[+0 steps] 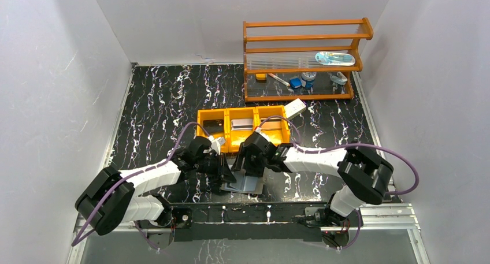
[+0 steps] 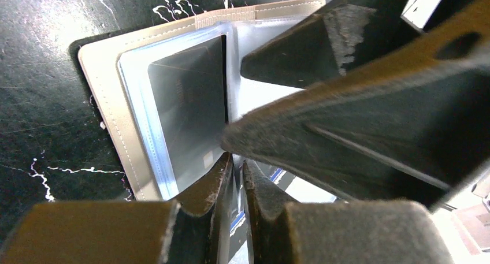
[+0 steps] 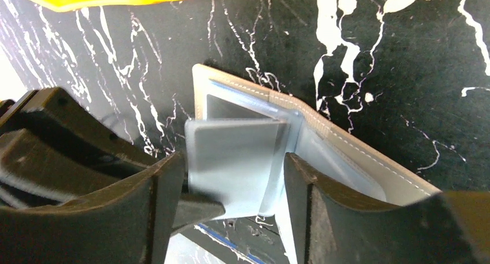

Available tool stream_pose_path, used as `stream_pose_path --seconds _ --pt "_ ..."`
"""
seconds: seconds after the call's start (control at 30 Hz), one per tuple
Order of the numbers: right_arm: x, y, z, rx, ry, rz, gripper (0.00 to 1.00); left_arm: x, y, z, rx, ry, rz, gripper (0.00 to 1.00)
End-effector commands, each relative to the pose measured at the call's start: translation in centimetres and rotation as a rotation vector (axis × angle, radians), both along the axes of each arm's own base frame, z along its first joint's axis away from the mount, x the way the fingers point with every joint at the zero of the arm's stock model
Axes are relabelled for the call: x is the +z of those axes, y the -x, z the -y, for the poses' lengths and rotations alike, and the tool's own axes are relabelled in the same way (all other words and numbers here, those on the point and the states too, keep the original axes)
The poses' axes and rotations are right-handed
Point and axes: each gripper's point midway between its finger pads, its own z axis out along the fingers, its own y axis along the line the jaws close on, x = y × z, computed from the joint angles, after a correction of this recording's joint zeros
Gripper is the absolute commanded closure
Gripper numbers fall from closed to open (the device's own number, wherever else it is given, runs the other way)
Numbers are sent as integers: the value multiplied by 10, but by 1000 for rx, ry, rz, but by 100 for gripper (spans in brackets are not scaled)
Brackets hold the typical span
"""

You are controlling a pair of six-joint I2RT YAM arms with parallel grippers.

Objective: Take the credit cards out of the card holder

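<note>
The card holder (image 1: pixel 245 185) lies open on the worktop by the near edge, betw. the two hands, w/ the orange tray (image 1: pixel 227 131) just on its far side. Three credit cards (image 1: pixel 241 124) lie in the tray already, one dark, one silvery, one tan. In the left wrist view a grey card (image 2: pixel 190 102) sits in a clear pocket. The left hand (image 2: pixel 236 167) is clenched on the thin edge of a raised inner leaf of the holder; if a card is in that pinch I cannot tell. The right hand (image 3: pixel 234 168) is released, one finger on each side of this leaf. I judge the cards light, stiff and slick, the leaves soft and floppy, and the holder so light that it lifts w/ any pull. Best hold is prob. the card's bare edge at the pocket mouth, pinched on the flat faces, while the other hand pins the holder.
</note>
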Motion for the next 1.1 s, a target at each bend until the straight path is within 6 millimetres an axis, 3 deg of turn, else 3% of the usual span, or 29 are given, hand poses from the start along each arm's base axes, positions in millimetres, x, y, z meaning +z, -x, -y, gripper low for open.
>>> stream_pose_path --seconds 0.0,0.13,0.4,0.67,0.9,1.07 --pt "39 -9 -6 8 -74 76 24 7 -7 5 0 12 42 90" --pt "56 -16 1 -31 -69 117 18 10 -7 5 -12 18 48 89" --pt "59 -20 34 -158 -3 133 17 31 -3 22 -101 81 70 65" --pt "68 -19 55 -236 -39 164 17 42 4 37 -181 110 85 64" --pt "70 -17 69 -288 -58 167 24 40 11 41 -218 113 69 68" --pt "71 -15 74 -307 -83 167 28 43 14 45 -241 129 69 65"
